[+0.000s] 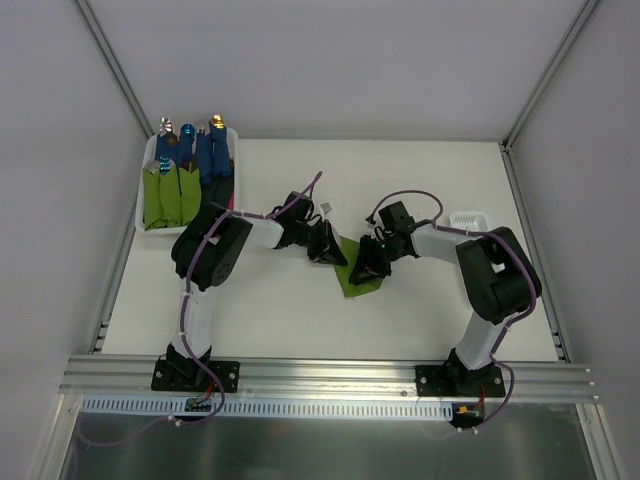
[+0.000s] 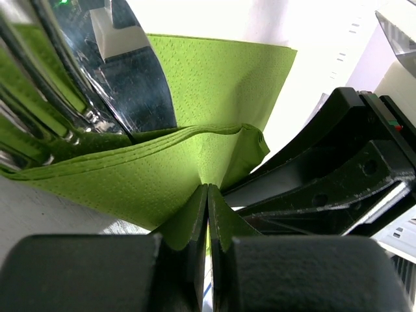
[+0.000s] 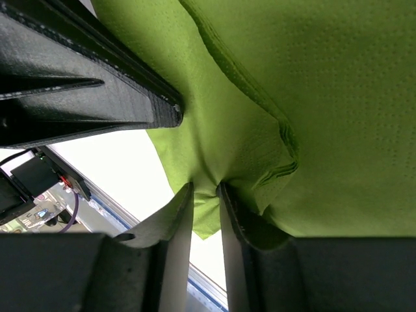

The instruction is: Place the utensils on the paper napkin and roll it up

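Observation:
The lime-green paper napkin (image 1: 356, 275) lies mid-table between my two grippers, which meet over it. The left gripper (image 2: 208, 190) is shut on a raised fold of the napkin (image 2: 214, 78). The utensils lie inside that fold: a shiny knife blade (image 2: 140, 84) and fork tines (image 2: 45, 91), handles hidden. The right gripper (image 3: 205, 190) is opening on a bunched corner of the napkin (image 3: 325, 84), its jaws a little apart with paper between them. In the top view the left gripper (image 1: 333, 252) and right gripper (image 1: 368, 266) cover the utensils.
A white tray (image 1: 143, 212) at the back left holds green rolls (image 1: 168, 195) and blue bundles (image 1: 210, 155). A small white basket (image 1: 468, 217) sits behind the right arm. A metal rail (image 1: 330, 372) runs along the near edge.

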